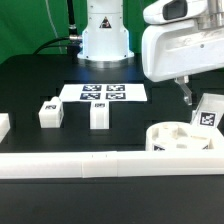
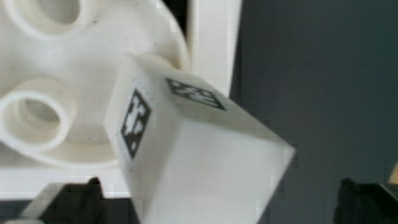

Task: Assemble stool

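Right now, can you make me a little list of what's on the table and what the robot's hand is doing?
seat: round white disc with holes, at the exterior view's right, by the long white rail
leg by the seat: tagged white block, tilted, leaning on the seat
other legs: two white blocks lying apart on the table
tag sheet: marker board lying flat near the robot's base
gripper: open, above the tilted leg, holding nothing

Exterior view. Round seat (image 1: 182, 137) lies near the table's (image 1: 30, 80) right edge, just behind the front rail (image 1: 100, 165). One leg (image 1: 207, 114) leans beside it. Two legs (image 1: 50, 112) (image 1: 98, 114) lie mid-table, apart. Marker board (image 1: 103, 93) lies towards the rear edge.
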